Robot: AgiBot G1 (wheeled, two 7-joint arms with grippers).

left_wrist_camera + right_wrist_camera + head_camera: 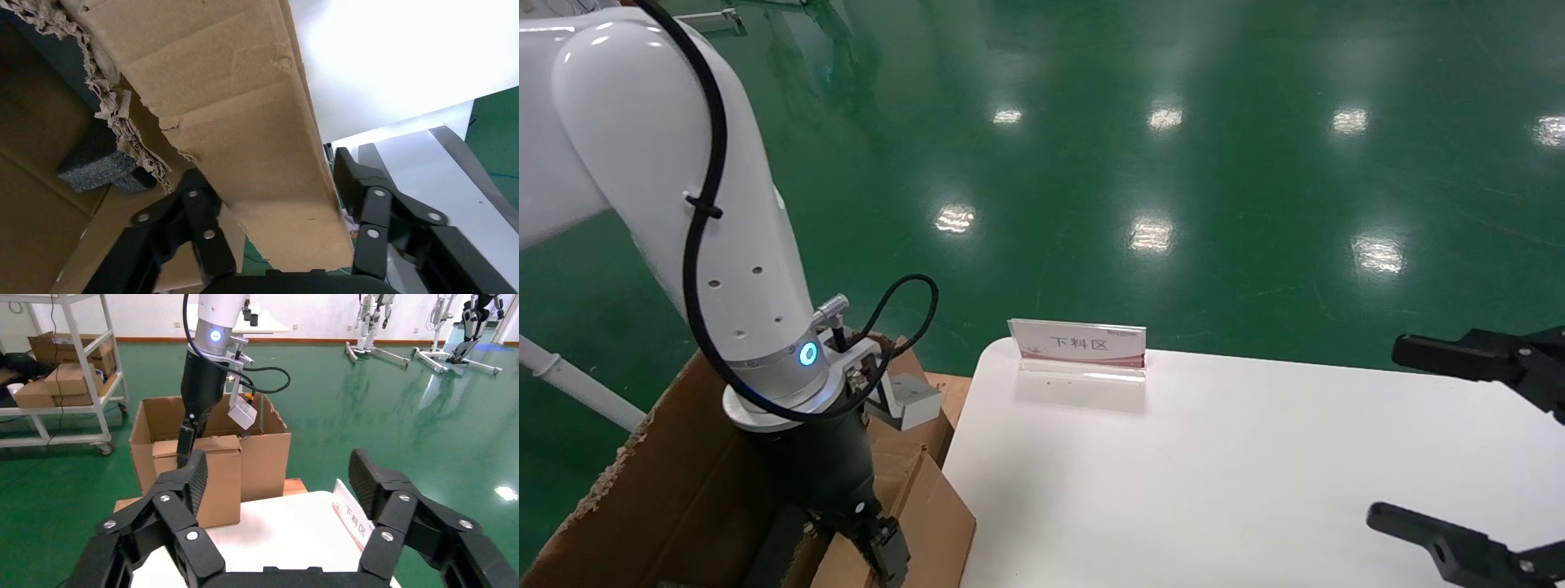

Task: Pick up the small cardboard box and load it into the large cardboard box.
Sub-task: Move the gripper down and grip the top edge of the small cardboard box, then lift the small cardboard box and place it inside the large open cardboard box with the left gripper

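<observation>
The large cardboard box [666,474] stands on a wooden surface left of the white table, with ragged flap edges and black foam [98,168] inside; it also shows in the right wrist view [263,453]. My left gripper [878,547] reaches down at the small cardboard box. In the left wrist view the left gripper [267,171] is open, with one finger on each side of that small box. The small cardboard box stands in front of the large box in the right wrist view. My right gripper [1406,433] hovers open and empty over the table's right side, and also shows in its wrist view [280,462].
The white table [1214,474] carries a sign stand [1079,347] at its far left edge. A wheeled shelf with cartons [61,380] stands beyond the large box. Green floor surrounds the table. Other robots stand at the far wall.
</observation>
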